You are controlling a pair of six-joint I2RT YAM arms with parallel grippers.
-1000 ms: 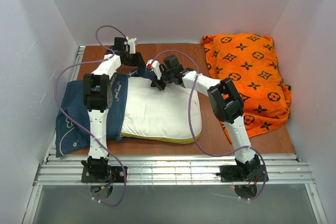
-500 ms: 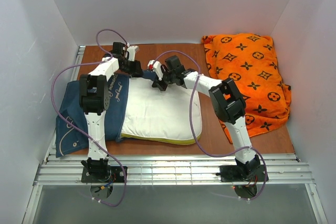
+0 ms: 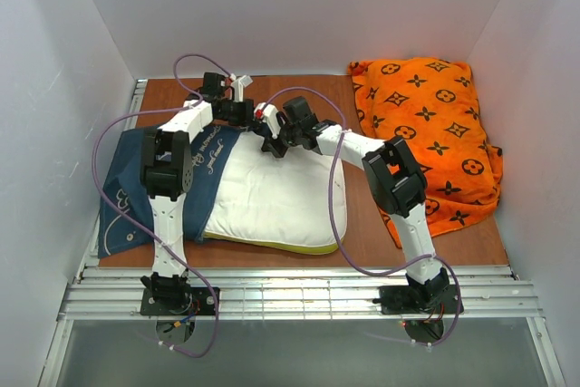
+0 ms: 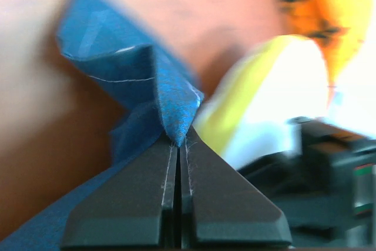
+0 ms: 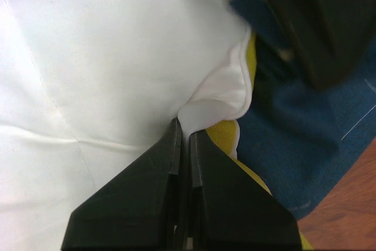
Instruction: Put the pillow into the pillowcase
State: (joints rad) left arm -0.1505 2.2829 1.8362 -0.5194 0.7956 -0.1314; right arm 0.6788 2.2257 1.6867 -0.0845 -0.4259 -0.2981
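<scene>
The white pillow (image 3: 276,197) with a yellow edge band lies mid-table, its left part inside the navy pillowcase (image 3: 136,197). My left gripper (image 3: 243,113) is shut on a fold of the pillowcase's far edge (image 4: 167,95), held up off the table. My right gripper (image 3: 272,144) is shut on the pillow's far corner (image 5: 220,95), pinching white cloth beside the yellow band (image 5: 226,130). The two grippers are close together at the pillow's far left corner. The pillow's yellow corner (image 4: 247,95) shows blurred in the left wrist view.
An orange cushion with a dark monogram pattern (image 3: 426,133) lies at the far right, against the right wall. White walls enclose the brown table (image 3: 362,233) on three sides. Purple cables loop from both arms over the pillow and table.
My left gripper has moved right and slightly farther back, pulling the pillowcase's far edge along the pillow's top. The pillowcase has shifted right with it. The right gripper has barely moved.
</scene>
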